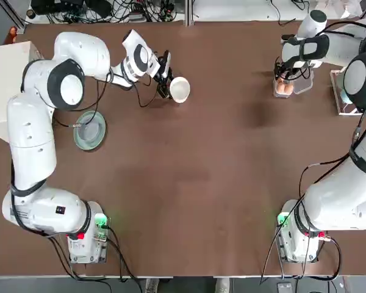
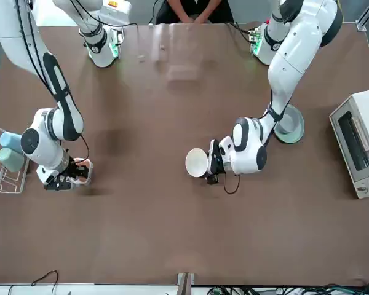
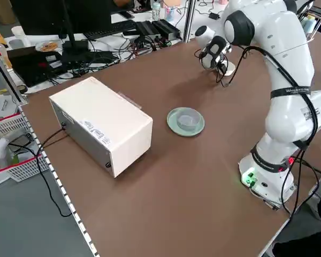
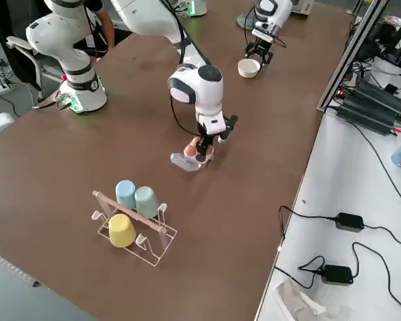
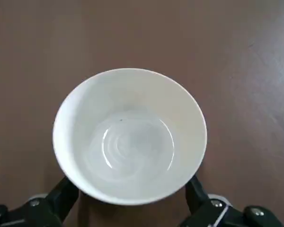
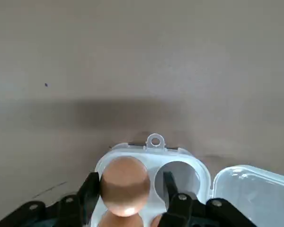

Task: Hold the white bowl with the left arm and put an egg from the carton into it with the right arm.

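Brown tabletop [image 1: 189,201] spreads beneath both arms, and on it, toward the robot's right, sits the clear plastic egg carton [image 6: 150,161], its hinged lid [image 6: 255,191] folded open. Inside the carton is the tan-orange egg [image 6: 125,186], with two more eggs [image 6: 120,220] partly visible beside it; one round cell is vacant of an egg. Over the carton, the right gripper [image 6: 132,178] points down with its fingers spread around that first egg: one finger is right against the shell or just beside it, the other stands at the vacant cell with a gap between it and the egg.

Well to the robot's left of the carton, the left gripper [image 5: 130,183] pinches the small white bowl [image 5: 130,137] between its two fingers, mouth up, and the bowl has nothing in it. Farther left of the carton than that bowl, and closer to the arm bases, a pale-green glass dish [image 3: 174,123] carries a small clear bowl [image 3: 189,119]. Farthest left from the carton is a white toaster oven [image 2: 360,138]. On the carton's other side, near it, a wire rack [image 4: 162,231] holds blue, green and yellow cups [image 4: 121,231]. Across the table from the carton, behind the arm bases, a person's hands [image 2: 197,18] show.
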Controlling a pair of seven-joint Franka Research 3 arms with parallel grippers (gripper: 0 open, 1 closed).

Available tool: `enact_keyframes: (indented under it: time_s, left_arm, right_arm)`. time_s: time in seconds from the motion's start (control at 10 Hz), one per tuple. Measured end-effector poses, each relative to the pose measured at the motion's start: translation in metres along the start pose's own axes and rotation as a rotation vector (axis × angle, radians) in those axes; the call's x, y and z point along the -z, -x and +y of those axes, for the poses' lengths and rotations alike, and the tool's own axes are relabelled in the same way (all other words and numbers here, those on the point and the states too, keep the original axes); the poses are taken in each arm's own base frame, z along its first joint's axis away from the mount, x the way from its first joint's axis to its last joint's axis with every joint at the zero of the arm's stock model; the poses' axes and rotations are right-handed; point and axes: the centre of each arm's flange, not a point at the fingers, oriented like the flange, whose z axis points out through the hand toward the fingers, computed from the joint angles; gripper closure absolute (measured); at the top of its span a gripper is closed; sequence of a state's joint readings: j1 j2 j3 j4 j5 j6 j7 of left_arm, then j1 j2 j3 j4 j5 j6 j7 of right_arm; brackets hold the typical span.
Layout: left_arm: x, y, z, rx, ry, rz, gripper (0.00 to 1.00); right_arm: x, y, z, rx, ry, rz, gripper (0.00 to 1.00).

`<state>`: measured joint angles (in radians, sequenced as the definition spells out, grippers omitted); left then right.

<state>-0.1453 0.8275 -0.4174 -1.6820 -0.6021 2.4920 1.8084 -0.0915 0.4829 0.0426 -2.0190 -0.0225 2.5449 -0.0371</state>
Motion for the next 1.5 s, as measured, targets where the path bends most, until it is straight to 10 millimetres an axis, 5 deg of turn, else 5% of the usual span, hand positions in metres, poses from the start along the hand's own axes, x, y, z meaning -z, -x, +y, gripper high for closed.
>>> enact_keyframes:
  time_s: [0.4, 0.7, 1.1, 1.3, 1.5]
  left_arm:
    - [0.000, 0.000, 0.000, 0.001, 0.001, 0.000, 0.00]
    - [-0.001, 0.001, 0.001, 0.002, 0.003, -0.001, 0.00]
    - [-0.002, 0.002, 0.002, 0.003, 0.006, -0.002, 0.00]
    - [-0.002, 0.002, 0.002, 0.003, 0.006, -0.002, 0.00]
    - [-0.002, 0.001, 0.002, 0.003, 0.005, -0.002, 0.00]
  right_arm:
    - [0.001, -0.001, -0.001, -0.016, 0.000, 0.004, 0.52]
    - [0.009, -0.008, -0.001, -0.031, 0.000, 0.004, 0.53]
    - [0.052, -0.036, -0.010, -0.049, -0.006, -0.044, 0.53]
    - [0.068, -0.046, -0.051, -0.101, -0.072, -0.021, 0.53]
    - [0.075, -0.046, -0.114, -0.145, -0.185, -0.014, 0.53]
